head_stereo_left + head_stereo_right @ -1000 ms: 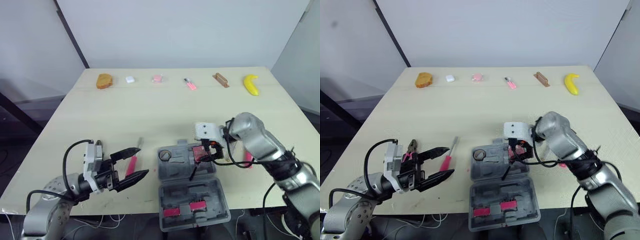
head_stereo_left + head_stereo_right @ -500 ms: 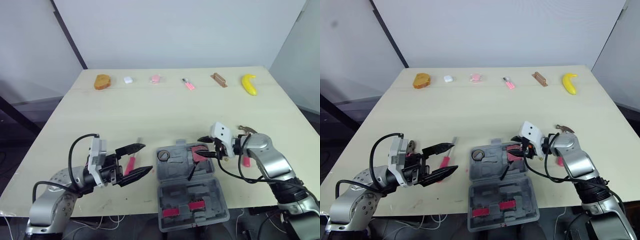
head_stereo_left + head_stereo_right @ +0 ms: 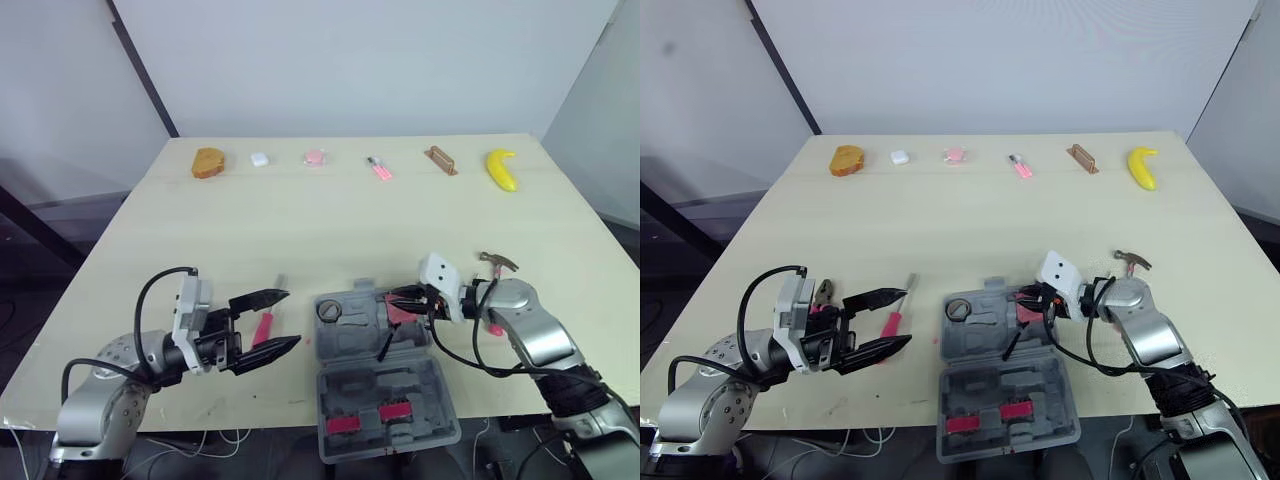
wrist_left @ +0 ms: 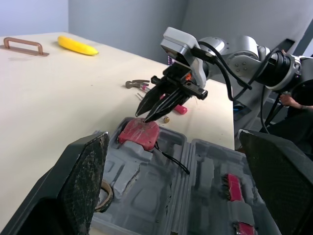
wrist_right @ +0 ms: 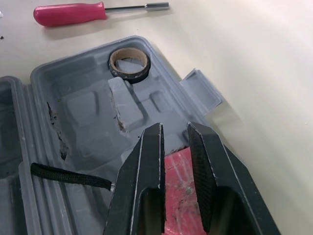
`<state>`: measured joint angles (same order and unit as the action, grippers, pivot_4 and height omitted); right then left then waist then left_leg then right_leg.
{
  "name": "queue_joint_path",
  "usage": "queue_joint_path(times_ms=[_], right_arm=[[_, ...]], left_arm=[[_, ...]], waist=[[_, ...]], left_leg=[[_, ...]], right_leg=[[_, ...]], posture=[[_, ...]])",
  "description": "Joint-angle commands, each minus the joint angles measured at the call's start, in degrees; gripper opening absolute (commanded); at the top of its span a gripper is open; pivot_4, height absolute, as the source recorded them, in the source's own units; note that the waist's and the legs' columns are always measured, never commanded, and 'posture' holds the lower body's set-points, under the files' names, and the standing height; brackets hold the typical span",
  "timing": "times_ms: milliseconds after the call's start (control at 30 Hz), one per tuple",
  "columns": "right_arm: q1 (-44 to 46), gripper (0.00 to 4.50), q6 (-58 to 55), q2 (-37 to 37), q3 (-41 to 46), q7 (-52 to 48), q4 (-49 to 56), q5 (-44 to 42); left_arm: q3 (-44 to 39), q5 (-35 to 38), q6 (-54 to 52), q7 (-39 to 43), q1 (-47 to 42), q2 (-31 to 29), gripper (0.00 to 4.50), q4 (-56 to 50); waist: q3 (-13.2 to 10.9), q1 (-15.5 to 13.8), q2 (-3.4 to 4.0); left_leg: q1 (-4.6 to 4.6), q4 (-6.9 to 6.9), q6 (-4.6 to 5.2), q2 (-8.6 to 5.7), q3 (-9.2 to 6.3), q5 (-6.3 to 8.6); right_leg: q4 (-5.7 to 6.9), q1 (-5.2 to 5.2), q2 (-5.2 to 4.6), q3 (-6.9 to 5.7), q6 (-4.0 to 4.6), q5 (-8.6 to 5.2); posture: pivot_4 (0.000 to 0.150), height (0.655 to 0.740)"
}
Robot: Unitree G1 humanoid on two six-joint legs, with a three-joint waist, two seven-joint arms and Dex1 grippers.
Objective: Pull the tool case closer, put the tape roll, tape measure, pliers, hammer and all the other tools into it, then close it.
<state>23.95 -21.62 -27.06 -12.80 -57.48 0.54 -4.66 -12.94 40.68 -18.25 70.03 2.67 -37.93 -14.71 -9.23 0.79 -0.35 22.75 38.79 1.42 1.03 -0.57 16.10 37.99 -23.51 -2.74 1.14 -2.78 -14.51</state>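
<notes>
The grey tool case lies open at the table's front edge. A tape roll and a red tape measure sit in its far half. My right gripper is at the tape measure's far edge, fingers drawn together with its edge between them. My left gripper stands wide open just left of the case, above a pink screwdriver. Pliers lie beside my left wrist. The hammer rests behind my right forearm, its pink handle partly hidden.
Along the far edge of the table sit a piece of bread, a small white item, two small pink items, a brown handle and a banana. The case's near half overhangs the table's front edge. A black strap lies in the case.
My right gripper's fingers have closed from wide open, and the wrist has turned in place. The tape measure stays in the case. My left arm has barely moved.
</notes>
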Motion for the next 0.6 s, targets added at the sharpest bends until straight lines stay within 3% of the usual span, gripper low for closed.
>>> queue_joint_path(times_ms=[33, 333, 600], right_arm=[[-0.05, 0.85, 1.86, -0.05, 0.3, 0.79, 0.41, -0.63], [-0.62, 0.85, 2.62, 0.08, 0.06, 1.52, -1.14, -0.88], [-3.16, 0.85, 7.09, 0.04, -0.16, 3.95, -9.3, 1.18]], left_arm=[[-0.23, 0.65, -0.06, -0.55, 0.08, -0.34, 4.5, -2.45], [0.36, 0.98, -1.8, -2.13, -1.06, -0.28, 4.5, -3.89], [0.64, -0.1, -0.57, -1.46, -1.02, 0.33, 4.5, -1.86]], waist=[[0.0, 0.01, 0.0], [0.0, 0.0, 0.0], [0.01, 0.01, 0.0]], left_leg=[[0.0, 0.0, 0.0, 0.0, 0.01, 0.0], [0.0, 0.0, 0.0, 0.01, 0.0, 0.0], [0.0, 0.0, 0.0, -0.02, 0.02, 0.0]], right_leg=[[0.0, 0.0, 0.0, 0.01, 0.0, 0.0], [0.0, 0.0, 0.0, 0.0, 0.0, 0.0], [0.0, 0.0, 0.0, 0.02, 0.0, 0.0]], posture=[[0.15, 0.74], [0.15, 0.74], [0.15, 0.74]])
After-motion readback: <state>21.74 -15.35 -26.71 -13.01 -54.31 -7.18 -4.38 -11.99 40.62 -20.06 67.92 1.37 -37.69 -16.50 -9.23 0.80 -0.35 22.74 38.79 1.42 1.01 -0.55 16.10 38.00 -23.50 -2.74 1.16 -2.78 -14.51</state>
